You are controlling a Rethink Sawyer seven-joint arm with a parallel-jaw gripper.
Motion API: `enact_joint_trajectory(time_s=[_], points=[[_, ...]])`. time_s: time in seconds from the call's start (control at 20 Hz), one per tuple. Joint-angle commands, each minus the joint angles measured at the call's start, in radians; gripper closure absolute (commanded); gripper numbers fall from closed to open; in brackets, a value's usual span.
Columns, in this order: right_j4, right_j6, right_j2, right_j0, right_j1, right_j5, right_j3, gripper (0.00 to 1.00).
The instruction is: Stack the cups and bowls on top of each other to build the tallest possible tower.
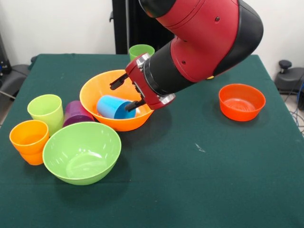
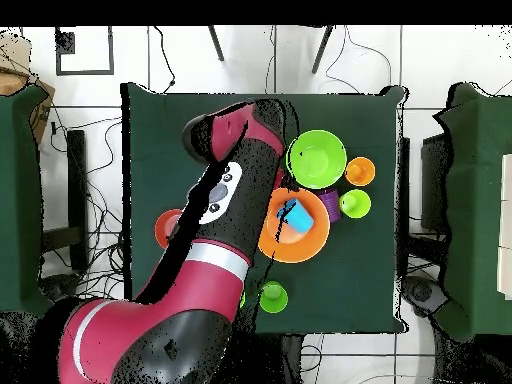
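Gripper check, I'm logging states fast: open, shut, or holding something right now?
Gripper: open, fingers spread over the large orange bowl, holding nothing; the blue cup lies on its side inside the bowl.

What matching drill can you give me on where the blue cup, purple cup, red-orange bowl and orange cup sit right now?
Things:
1. blue cup
2. purple cup
3. red-orange bowl
4. orange cup

Places:
A. alone on the cloth, apart from the other dishes
B. lying on its side inside the large orange bowl
C. beside the lime bowl, at the table's edge
D. between the lime cup and the orange bowl

Pairs: 1-B, 2-D, 3-A, 4-C
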Motion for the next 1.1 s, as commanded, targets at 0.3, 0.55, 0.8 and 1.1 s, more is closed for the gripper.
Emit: enact_joint_trajectory(time_s=[0.3,0.55,0.8,1.1], points=[[-0.038,-0.058,0.104,-0.004,0.014,-0.055,0.149,0.0],[-0.04,-0.049,0.112,-0.007,0.012,-0.095,0.172,0.0],[-0.039,-0.058,0.117,-0.012,0.008,-0.097,0.175,0.0],[0.004,-0.038,0.153,-0.033,0.003,-0.111,0.18,0.0]])
